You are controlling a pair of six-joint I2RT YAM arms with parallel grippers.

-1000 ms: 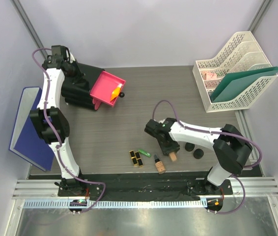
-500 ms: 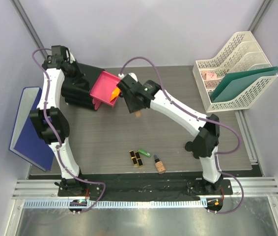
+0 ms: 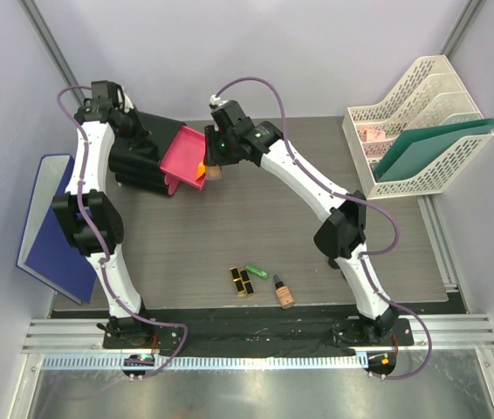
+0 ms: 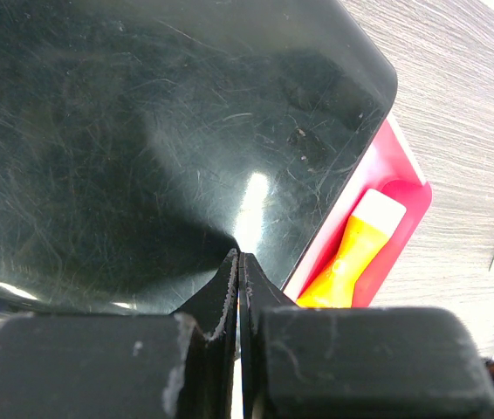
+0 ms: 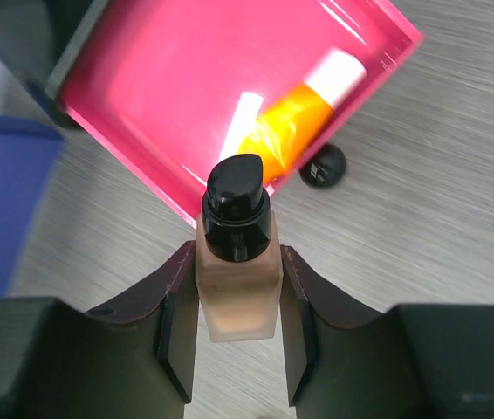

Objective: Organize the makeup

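My right gripper is shut on a beige foundation bottle with a black cap, held at the near edge of the open pink drawer. An orange white-capped tube lies in that drawer. My left gripper is shut and empty, its tips over the top of the black box. Near the table's front lie black-and-gold lipsticks, a green tube and a second foundation bottle.
The black box stands at the back left, and the drawer's black knob juts from its front. A blue binder leans at the left edge. A white file rack with green folders stands at the back right.
My right arm has carried the foundation bottle from the front of the table across to the pink drawer's edge. The left arm has not moved.
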